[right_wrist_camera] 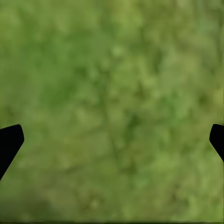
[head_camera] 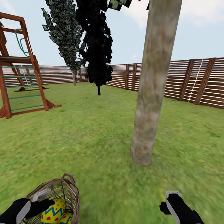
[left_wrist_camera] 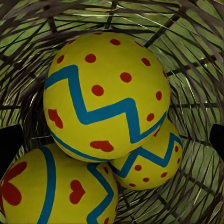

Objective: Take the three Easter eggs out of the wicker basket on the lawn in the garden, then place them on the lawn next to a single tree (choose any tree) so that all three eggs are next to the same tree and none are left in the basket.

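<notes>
Left gripper [left_wrist_camera: 112,140] spread wide, fingertips at either side of the top egg [left_wrist_camera: 107,95], not touching it. Two more eggs [left_wrist_camera: 51,189] packed beneath, all three inside the basket [head_camera: 63,189] on the lawn [head_camera: 93,140]. Right gripper [right_wrist_camera: 112,140] also spread, pinching nothing, hanging over bare grass. Tree [head_camera: 152,93] trunk near, ahead and right of basket. Fence [head_camera: 193,81] beyond.

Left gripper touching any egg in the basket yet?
Apart. Left wrist view: the fingertips sit wide at the frame edges, with basket weave showing between them and the top egg.
</notes>
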